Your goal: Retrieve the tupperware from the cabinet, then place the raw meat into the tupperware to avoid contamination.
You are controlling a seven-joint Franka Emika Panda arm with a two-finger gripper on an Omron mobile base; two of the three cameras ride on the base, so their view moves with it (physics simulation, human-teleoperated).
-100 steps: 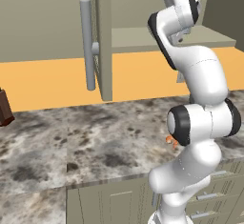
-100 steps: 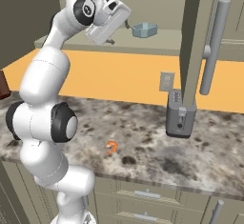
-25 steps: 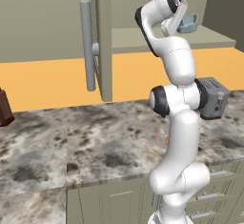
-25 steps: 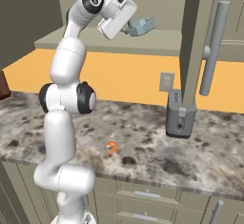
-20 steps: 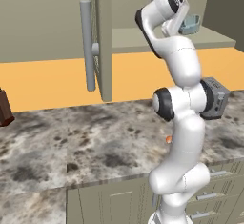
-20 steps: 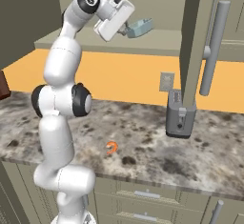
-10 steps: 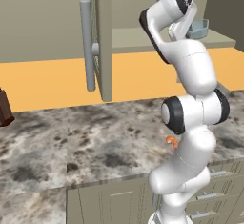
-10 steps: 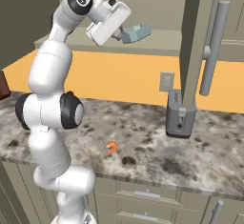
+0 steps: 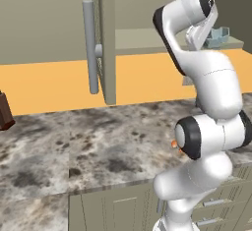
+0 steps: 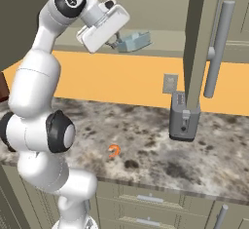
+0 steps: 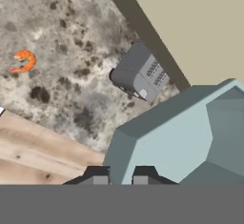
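Note:
My gripper point(image 10: 116, 40) is shut on the rim of the pale-blue tupperware point(image 10: 133, 41), holding it in the air at the front of the open cabinet's shelf point(image 10: 160, 38). The left base view shows the tupperware point(image 9: 218, 36) just past the hand. In the hand view the tupperware point(image 11: 190, 137) spreads out beyond the gripper point(image 11: 120, 176), high over the counter. The raw meat point(image 10: 114, 151), a small orange curl, lies on the speckled counter below; it also shows as the orange curl point(image 11: 24, 61) in the hand view.
A grey toaster point(image 10: 184, 117) stands on the counter under the open cabinet door point(image 10: 197, 43) with its long bar handle point(image 10: 217, 47). Another open door point(image 9: 106, 38) hangs at the left. A dark brown block point(image 9: 4, 111) sits at the counter's far left.
The hand has drawn back and slightly down from the shelf with the tupperware in it, and the arm's elbow has swung to one side. The raw meat and toaster have not moved.

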